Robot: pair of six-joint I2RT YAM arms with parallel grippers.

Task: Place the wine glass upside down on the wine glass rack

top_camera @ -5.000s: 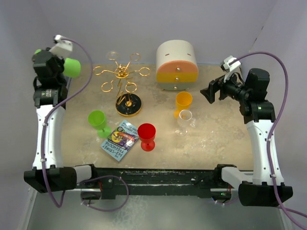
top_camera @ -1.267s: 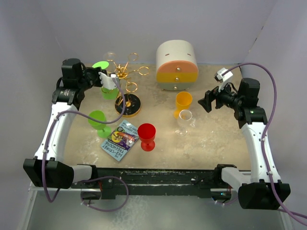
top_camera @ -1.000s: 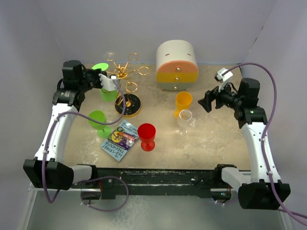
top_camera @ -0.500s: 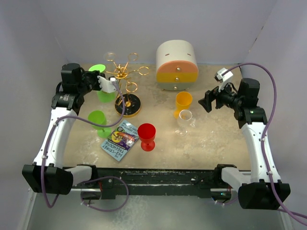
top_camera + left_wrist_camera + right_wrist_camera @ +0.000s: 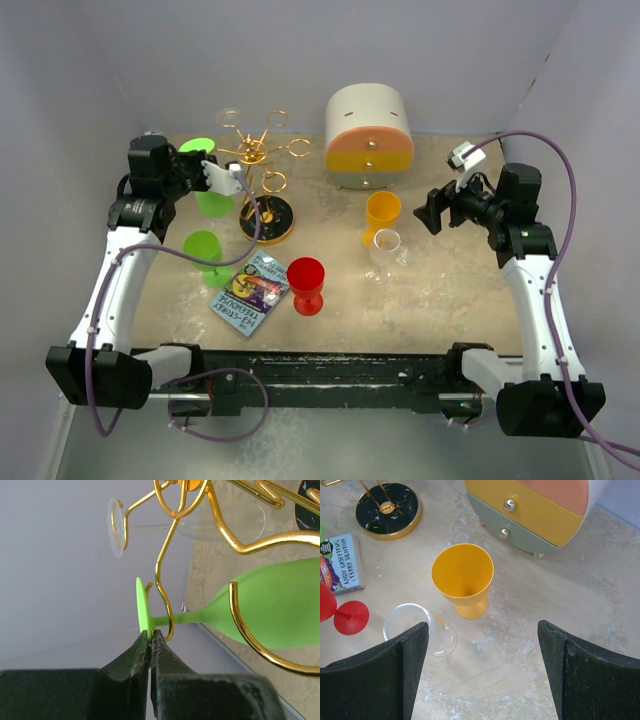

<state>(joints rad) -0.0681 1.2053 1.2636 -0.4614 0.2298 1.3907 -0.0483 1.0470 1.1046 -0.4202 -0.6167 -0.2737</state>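
Note:
A green wine glass (image 5: 280,605) hangs upside down at the gold wine glass rack (image 5: 255,152). Its stem crosses a gold wire hook (image 5: 170,615) and a larger gold loop curves in front of the bowl. My left gripper (image 5: 150,637) is shut on the rim of the glass's flat foot (image 5: 142,607). From above, the left gripper (image 5: 215,175) sits at the rack's left side, with the green bowl (image 5: 212,200) below it. A clear glass (image 5: 220,527) also hangs on the rack. My right gripper (image 5: 482,630) is open and holds nothing, above the table on the right.
The rack's black gold-rimmed base (image 5: 267,218) stands mid-left. A white-and-orange drawer box (image 5: 369,135) is at the back. An orange glass (image 5: 382,215), a clear glass (image 5: 384,250), a red glass (image 5: 306,282), another green glass (image 5: 204,252) and a book (image 5: 250,292) stand on the table.
My left gripper has moved right with the green glass, whose foot is now left of the rack's centre. The right arm has moved down.

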